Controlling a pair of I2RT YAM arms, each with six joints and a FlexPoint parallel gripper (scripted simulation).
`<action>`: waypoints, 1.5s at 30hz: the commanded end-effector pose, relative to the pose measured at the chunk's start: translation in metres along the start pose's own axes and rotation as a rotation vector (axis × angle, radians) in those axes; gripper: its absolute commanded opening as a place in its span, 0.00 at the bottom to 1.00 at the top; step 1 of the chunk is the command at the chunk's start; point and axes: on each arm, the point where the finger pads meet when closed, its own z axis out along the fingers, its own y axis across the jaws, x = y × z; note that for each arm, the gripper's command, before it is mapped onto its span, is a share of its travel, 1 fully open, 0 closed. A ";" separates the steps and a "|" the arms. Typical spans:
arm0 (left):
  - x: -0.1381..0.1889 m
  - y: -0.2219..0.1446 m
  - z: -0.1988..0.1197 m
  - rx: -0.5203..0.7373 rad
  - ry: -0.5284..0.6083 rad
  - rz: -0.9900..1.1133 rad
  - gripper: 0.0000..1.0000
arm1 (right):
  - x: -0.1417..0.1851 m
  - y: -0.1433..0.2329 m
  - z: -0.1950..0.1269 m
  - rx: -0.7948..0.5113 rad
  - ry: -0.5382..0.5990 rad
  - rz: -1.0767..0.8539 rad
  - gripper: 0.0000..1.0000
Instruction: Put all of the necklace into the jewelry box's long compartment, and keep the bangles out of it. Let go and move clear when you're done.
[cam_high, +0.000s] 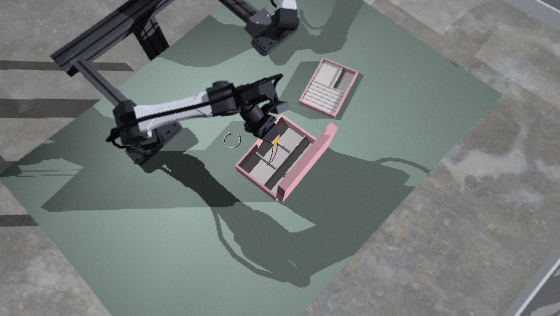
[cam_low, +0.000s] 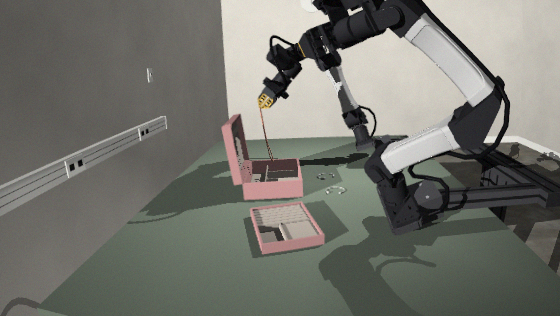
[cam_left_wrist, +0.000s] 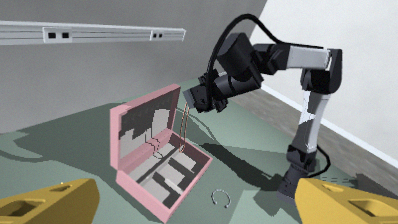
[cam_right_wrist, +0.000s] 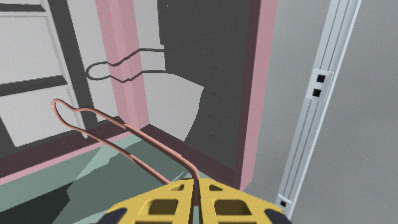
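My right gripper (cam_high: 275, 142) (cam_low: 265, 102) (cam_right_wrist: 196, 187) is shut on the copper-coloured necklace (cam_low: 265, 135) (cam_right_wrist: 155, 141), high above the open pink jewelry box (cam_high: 256, 184) (cam_low: 272, 190) (cam_left_wrist: 142, 197). The necklace hangs as a narrow loop, its lower end over the box; its exact height is unclear. The long compartment (cam_high: 287, 162) runs along the lid side, with smaller compartments beside it. My left gripper (cam_left_wrist: 196, 188) is open and empty, away from the box. Two silver bangles (cam_low: 328, 174) (cam_low: 336, 193) lie on the table outside; one hides in the top view.
The raised lid (cam_high: 307, 162) (cam_low: 232, 150) (cam_left_wrist: 116, 145) stands along the long compartment's side. A separate pink tray (cam_high: 314, 109) (cam_low: 285, 247) with ribbed and plain sections lies near the box. The right arm reaches over the table beside the box.
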 end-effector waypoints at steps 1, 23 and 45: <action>0.004 -0.020 -0.025 -0.033 -0.012 0.066 1.00 | -0.014 -0.021 -0.008 0.074 -0.016 0.027 0.00; 0.048 -0.116 -0.053 -0.317 -0.061 0.287 1.00 | -0.064 -0.033 -0.008 0.179 -0.031 0.000 0.00; 0.045 -0.116 -0.056 -0.316 -0.086 0.312 1.00 | -0.063 -0.026 0.011 0.191 -0.053 0.026 0.00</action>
